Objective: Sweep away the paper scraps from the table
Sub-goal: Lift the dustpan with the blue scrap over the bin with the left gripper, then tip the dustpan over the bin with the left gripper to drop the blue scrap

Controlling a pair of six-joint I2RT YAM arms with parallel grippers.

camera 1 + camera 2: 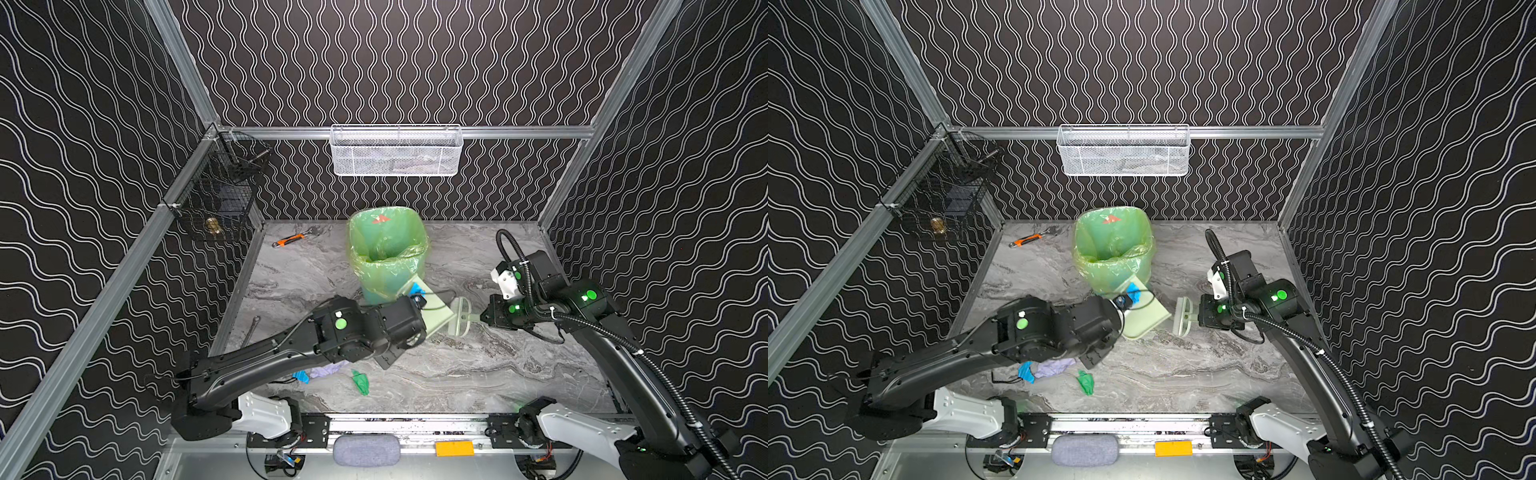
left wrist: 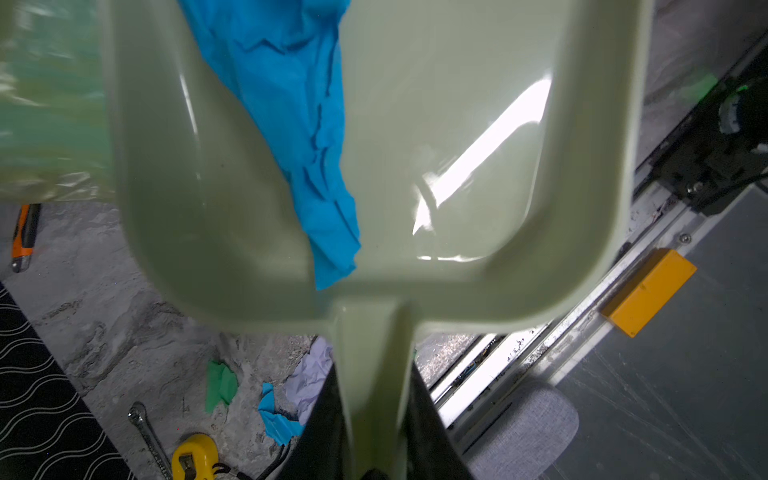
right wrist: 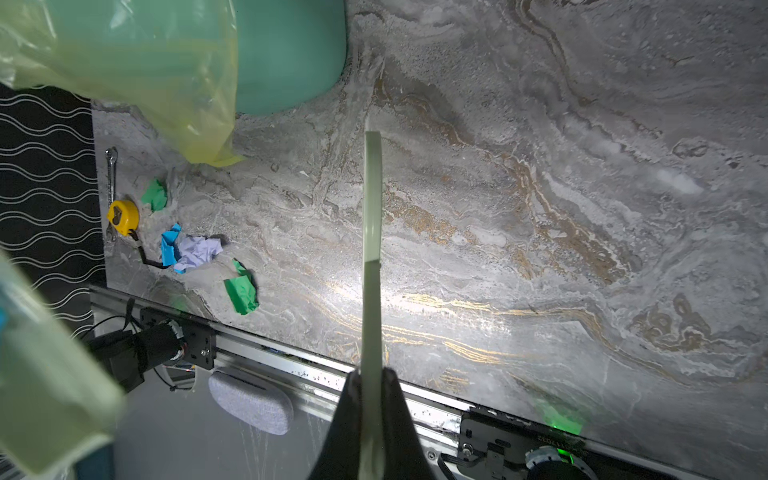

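Grey marble-look table (image 1: 478, 374) fills the floor of the cell; two black arms reach in from the near rail, L arm on the left of both top views, R arm on the right.

Green bin (image 1: 386, 249) w/ yellowish liner stands upright towards the back, about centre.

Pale-green dustpan (image 2: 457, 124) is held off the table, its open end just beside the bin's near side; left gripper (image 2: 374, 415) is clamped narrow on the pan's handle, black fingers on both sides of it.

Small pale-green brush (image 1: 459, 318) sits just right of the pan, near it but apart; right gripper (image 3: 370, 415) is closed tight on its handle, brush seen edge-on in the R wrist view.

Paper scraps (image 3: 197, 251): one big blue scrap (image 2: 291, 124) lies inside the pan, running from near the handle to the open end; the rest are on the table near the front-left, partly under the L arm in both top views; a lilac scrap (image 1: 328, 369) touches a smaller blue scrap (image 1: 301, 377); a green scrap (image 1: 360, 382) lies just beside them to the right; a second green scrap (image 3: 154, 194) lies next to the yellow tape measure (image 3: 122, 216).

Steel spanner (image 3: 111, 166) lies by the left edge, touching the tape; orange-handled wrench (image 1: 291, 240) lies at back-left, well apart from the scraps.
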